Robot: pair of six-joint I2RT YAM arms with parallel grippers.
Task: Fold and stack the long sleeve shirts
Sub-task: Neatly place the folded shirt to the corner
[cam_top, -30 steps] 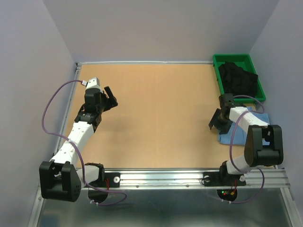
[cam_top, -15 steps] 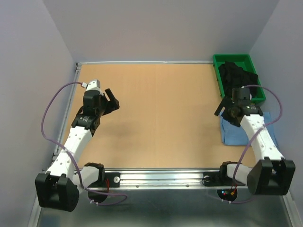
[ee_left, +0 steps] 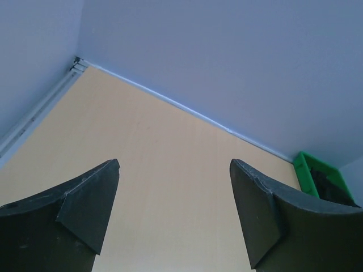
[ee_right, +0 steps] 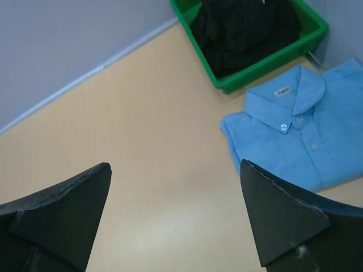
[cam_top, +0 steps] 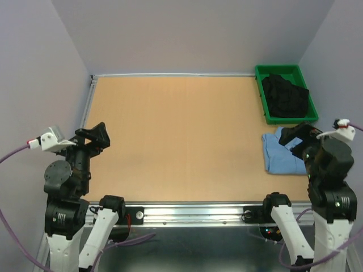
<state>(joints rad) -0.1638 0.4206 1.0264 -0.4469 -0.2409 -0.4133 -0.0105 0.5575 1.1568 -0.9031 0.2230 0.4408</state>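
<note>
- The light blue long sleeve shirt (cam_top: 278, 156) lies folded into a small rectangle at the right side of the tabletop (cam_top: 181, 130), near the front edge.
- In the right wrist view the shirt (ee_right: 295, 130) faces up, with its pointed collar, its label and a row of small white buttons showing. The collar end points toward the bin.
- A green bin (cam_top: 260, 90) sits in the far right corner, just beyond the shirt's collar end. I cannot tell whether the two touch.
- The bin (ee_right: 266, 61) holds a heap of dark clothes (ee_right: 244, 28), crumpled and unfolded. From above the heap (cam_top: 283, 96) fills most of the bin.
- The right pincer (cam_top: 299, 137) hangs raised above the shirt, tilted toward the tabletop. In its own camera the right pincer (ee_right: 176, 187) has its jaws spread wide and grips nothing.
- The left pincer (cam_top: 95, 136) is raised at the left edge of the tabletop, well apart from the shirt. It is angled toward the far right corner. In the left wrist view the left pincer (ee_left: 173, 187) is likewise spread wide with nothing in it, and bare tabletop shows between its fingers.
</note>
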